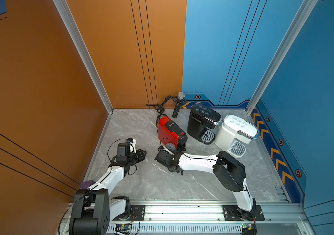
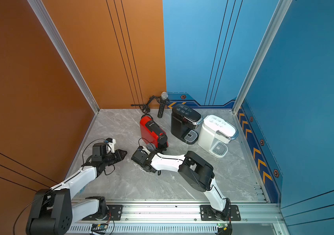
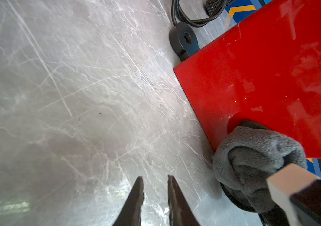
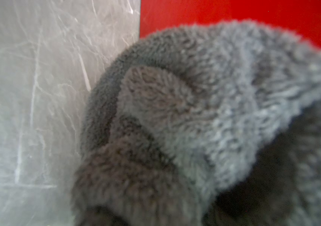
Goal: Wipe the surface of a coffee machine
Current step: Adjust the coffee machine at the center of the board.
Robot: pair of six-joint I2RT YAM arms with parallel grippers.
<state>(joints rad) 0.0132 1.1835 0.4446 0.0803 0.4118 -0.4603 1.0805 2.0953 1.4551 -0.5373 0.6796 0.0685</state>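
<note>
Marble tabletop [image 1: 152, 183] inside an orange and blue enclosure. Three coffee machines stand toward the far side.

Red coffee machine [image 1: 171, 130] is nearest the arms, set at an angle, with its black cord looped behind it. Black coffee machine [image 1: 202, 122] stands to its right. White coffee machine [image 1: 235, 132] is just beside the black one, further right. Both carry handwriting on their lids. Microphone on a small stand [image 1: 179, 103] is at the back wall, behind the red machine.

Right gripper [image 1: 169, 150] reaches in low at the near end of the red machine and carries a bunched grey cloth [image 3: 253, 156]. In the left wrist view the cloth presses against the glossy red side panel [image 3: 273, 78] at its lower edge, beside a rounded notch and close to the table. The right wrist view is almost filled by cloth [image 4: 195, 117], with red panel [image 4: 234, 11] behind it. The fingertips are buried in the pile there, so the grip looks like a tight clamp on the cloth, with the jaws drawn together. One pale finger [image 3: 290, 184] shows against the fabric.

Left gripper [image 3: 155, 177] hovers over bare marble, left of the red machine and apart from it. Its fingers stand slightly apart, a narrow gap with nothing between them. It points toward the machine in both top views [image 2: 123, 153].
</note>
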